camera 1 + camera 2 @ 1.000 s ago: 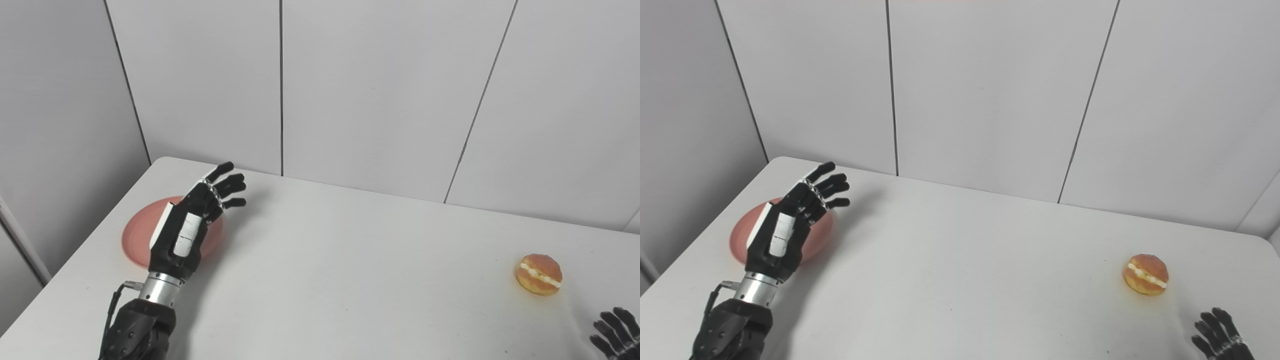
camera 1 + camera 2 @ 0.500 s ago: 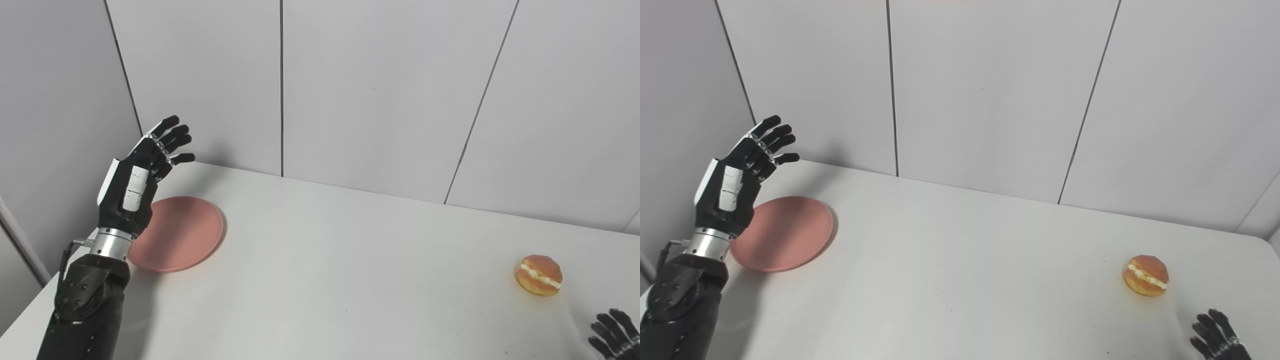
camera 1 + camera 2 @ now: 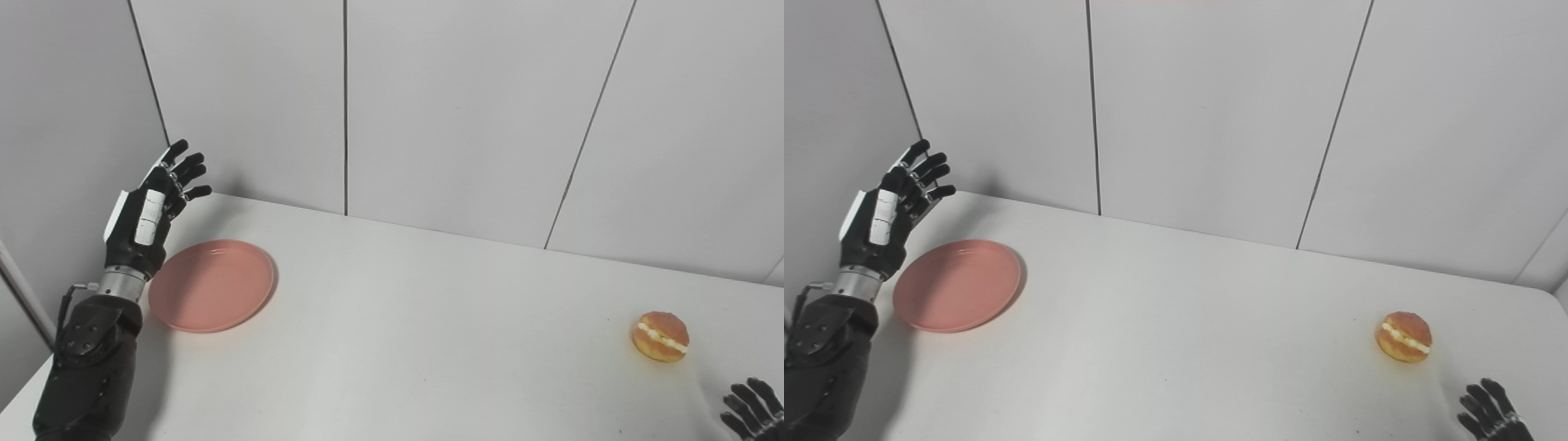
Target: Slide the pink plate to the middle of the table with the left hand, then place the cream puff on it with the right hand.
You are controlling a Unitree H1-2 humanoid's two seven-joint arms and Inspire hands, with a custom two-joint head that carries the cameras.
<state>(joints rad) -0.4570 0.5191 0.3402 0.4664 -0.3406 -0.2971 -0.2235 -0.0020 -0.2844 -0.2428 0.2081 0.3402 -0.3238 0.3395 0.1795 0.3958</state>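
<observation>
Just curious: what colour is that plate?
The plate is plain pink, clearest in the left eye view.

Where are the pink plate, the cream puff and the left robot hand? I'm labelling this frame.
pink plate (image 3: 211, 285), left eye view, centre of its bare face.
cream puff (image 3: 660, 336), left eye view, its cream seam.
left robot hand (image 3: 876, 226), right eye view, back of the hand.

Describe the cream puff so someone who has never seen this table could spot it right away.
Start at the white table and look to its right side, near the front. The cream puff sits there alone, just beyond the right hand. It is a small, round golden-brown bun split by a pale cream line, unlike the flat pink plate far left.
</observation>
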